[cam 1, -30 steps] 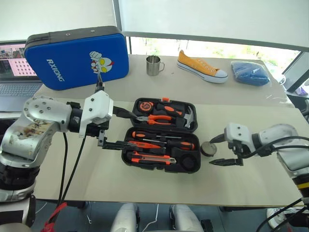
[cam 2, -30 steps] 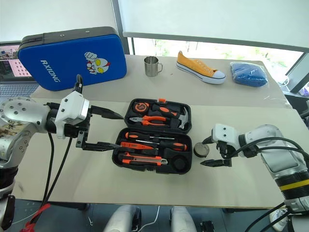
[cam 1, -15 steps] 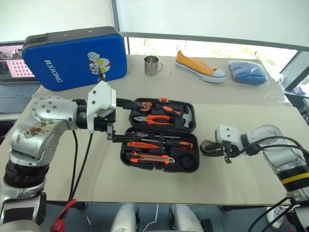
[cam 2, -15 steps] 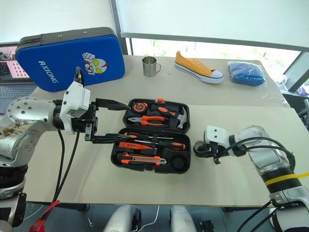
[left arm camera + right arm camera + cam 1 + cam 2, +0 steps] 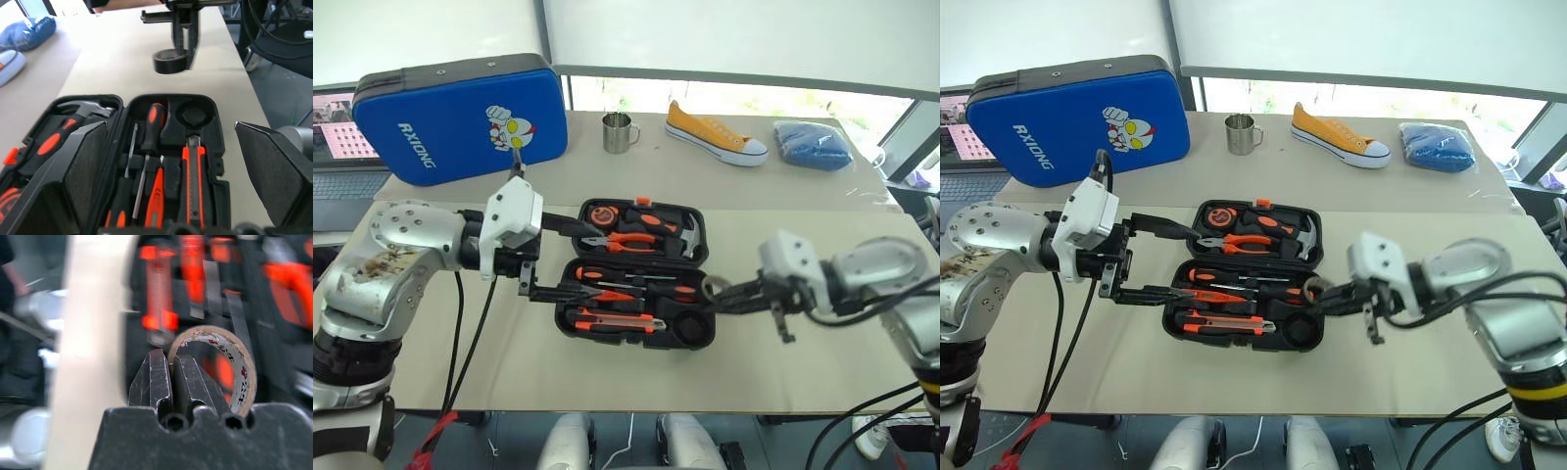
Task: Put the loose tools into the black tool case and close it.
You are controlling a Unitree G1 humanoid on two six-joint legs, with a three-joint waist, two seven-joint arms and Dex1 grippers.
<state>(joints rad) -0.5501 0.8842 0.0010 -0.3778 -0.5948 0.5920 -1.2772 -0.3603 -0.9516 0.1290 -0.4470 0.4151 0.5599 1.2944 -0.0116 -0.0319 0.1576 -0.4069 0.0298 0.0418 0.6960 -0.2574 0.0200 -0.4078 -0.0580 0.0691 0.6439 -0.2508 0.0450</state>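
Observation:
The black tool case (image 5: 636,276) lies open at the middle of the table. Its near half holds two long screwdrivers (image 5: 641,281), a slim orange one (image 5: 157,193) and the utility knife (image 5: 619,319). One round slot (image 5: 692,331) is empty. My right gripper (image 5: 717,294) is shut on the wall of the small tape roll (image 5: 222,360). The roll (image 5: 171,61) hangs by the case's right edge. My left gripper (image 5: 595,264) stands wide open over the left part of the case, with nothing between its fingers (image 5: 83,169).
Pliers, a hammer and a tape measure sit in the case's far half (image 5: 641,227). Behind it stand a blue case (image 5: 460,117), a metal mug (image 5: 617,132), a yellow shoe (image 5: 717,134) and a blue cloth (image 5: 813,145). A laptop (image 5: 335,147) is at far left.
My right gripper shut on the tape roll, lifted it off the table and carried it left to the case's right edge. The left gripper has stayed open over the case.

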